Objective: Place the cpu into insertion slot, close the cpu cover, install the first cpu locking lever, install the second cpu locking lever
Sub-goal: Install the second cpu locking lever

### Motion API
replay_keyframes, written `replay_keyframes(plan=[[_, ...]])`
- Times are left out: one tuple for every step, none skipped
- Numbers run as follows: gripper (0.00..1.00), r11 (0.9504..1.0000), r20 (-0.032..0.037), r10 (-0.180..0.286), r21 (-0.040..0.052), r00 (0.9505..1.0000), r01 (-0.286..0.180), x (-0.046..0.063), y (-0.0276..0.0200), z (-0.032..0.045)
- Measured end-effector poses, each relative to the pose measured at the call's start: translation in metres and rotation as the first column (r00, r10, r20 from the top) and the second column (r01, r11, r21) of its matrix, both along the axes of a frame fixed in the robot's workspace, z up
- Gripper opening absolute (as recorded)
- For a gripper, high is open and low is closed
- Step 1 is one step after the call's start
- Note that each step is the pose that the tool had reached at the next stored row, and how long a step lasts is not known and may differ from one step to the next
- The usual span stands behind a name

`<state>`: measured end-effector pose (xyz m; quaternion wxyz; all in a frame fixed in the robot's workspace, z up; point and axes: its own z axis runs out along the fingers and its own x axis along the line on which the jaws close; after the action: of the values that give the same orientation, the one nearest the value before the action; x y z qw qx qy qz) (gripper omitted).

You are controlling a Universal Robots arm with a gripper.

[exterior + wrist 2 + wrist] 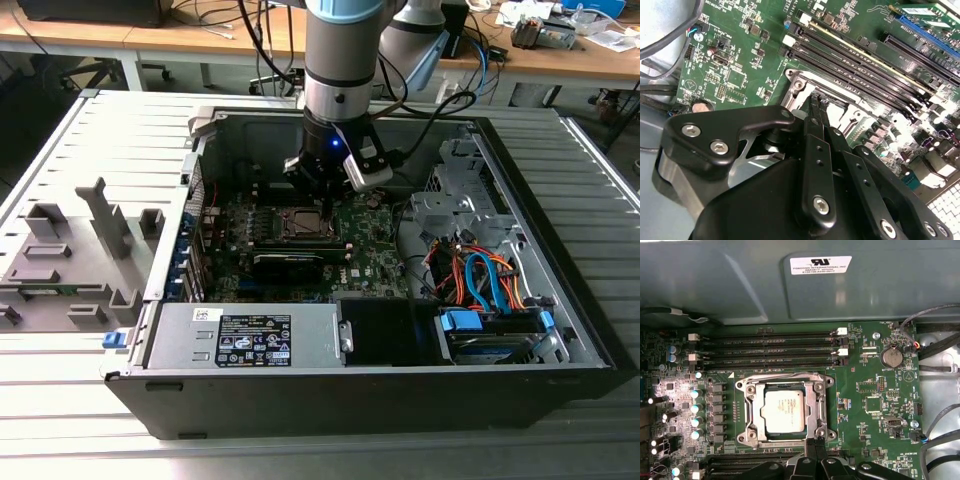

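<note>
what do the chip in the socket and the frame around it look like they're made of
The chip looks like dull, pale brushed metal on top: flat, with soft glare. The frame around it seems bare, silvery stamped steel, going by its thin edges and brighter glints, though plating can't be ruled out.

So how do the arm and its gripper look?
The arm is a grey metal tube with a light blue joint cap. The gripper is black, with thin flat fingers fastened by silver screws. A black cable runs alongside the arm.
</note>
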<state>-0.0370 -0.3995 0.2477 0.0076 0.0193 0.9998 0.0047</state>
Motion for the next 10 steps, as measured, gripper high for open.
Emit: replay_keyframes(plan=[[0.11,1.0,0.0,0.0,-0.0001,1.0,0.0,0.0,-0.0002,0.0],[0.11,1.0,0.0,0.0,-0.0001,1.0,0.0,0.0,-0.0006,0.0],[0.11,1.0,0.0,0.0,0.0,1.0,0.0,0.0,-0.0009,0.0],[0.11,1.0,0.0,0.0,-0.0001,1.0,0.0,0.0,-0.0011,0.0],[0.11,1.0,0.0,0.0,-0.0001,1.0,0.0,0.0,-0.0014,0.0],[0.11,1.0,0.0,0.0,0.0,1.0,0.0,0.0,-0.0016,0.0],[0.11,1.0,0.0,0.0,-0.0001,1.0,0.0,0.0,-0.0018,0.0],[0.11,1.0,0.0,0.0,0.0,1.0,0.0,0.0,-0.002,0.0],[0.11,1.0,0.0,0.0,-0.0001,1.0,0.0,0.0,-0.0022,0.0],[0.11,1.0,0.0,0.0,-0.0001,1.0,0.0,0.0,-0.0025,0.0]])
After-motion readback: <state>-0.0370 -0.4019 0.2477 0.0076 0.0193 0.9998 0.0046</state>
